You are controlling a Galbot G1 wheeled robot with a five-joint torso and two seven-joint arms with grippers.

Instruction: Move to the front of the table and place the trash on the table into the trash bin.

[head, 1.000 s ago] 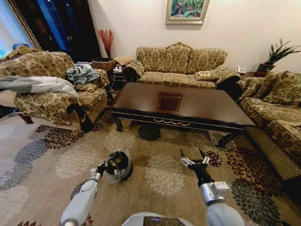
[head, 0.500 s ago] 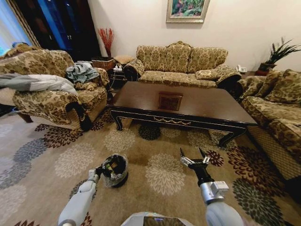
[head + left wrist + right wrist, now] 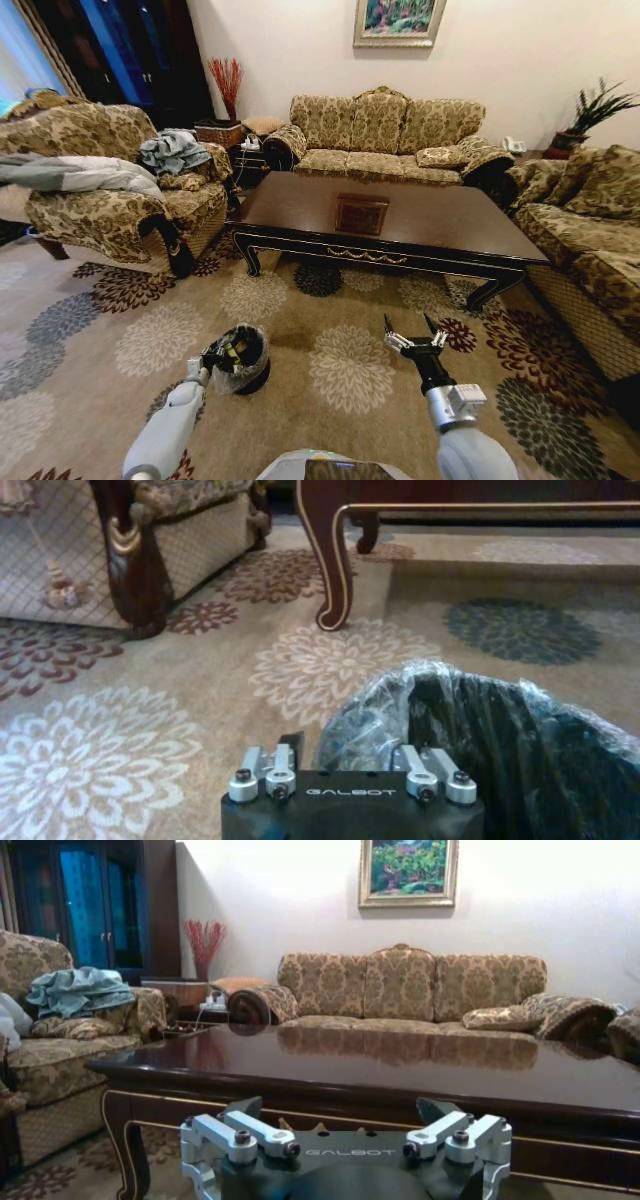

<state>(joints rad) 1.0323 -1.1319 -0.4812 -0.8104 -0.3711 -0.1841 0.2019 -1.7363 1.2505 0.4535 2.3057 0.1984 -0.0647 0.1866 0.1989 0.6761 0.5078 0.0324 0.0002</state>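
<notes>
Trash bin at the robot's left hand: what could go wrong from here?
1. The left gripper is letting go of the trash bin at its bag-lined rim. The thin bag could slip or tear, dropping the bin.
2. The bin looks tilted with something inside, so trash might spill onto the carpet.
3. A leg of the table stands close ahead; the gripper could bump it.

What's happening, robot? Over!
Left end effector at the trash bin rim, on the rug. Right end effector open, empty, held short of the table. Rug between robot and table bare.
</notes>
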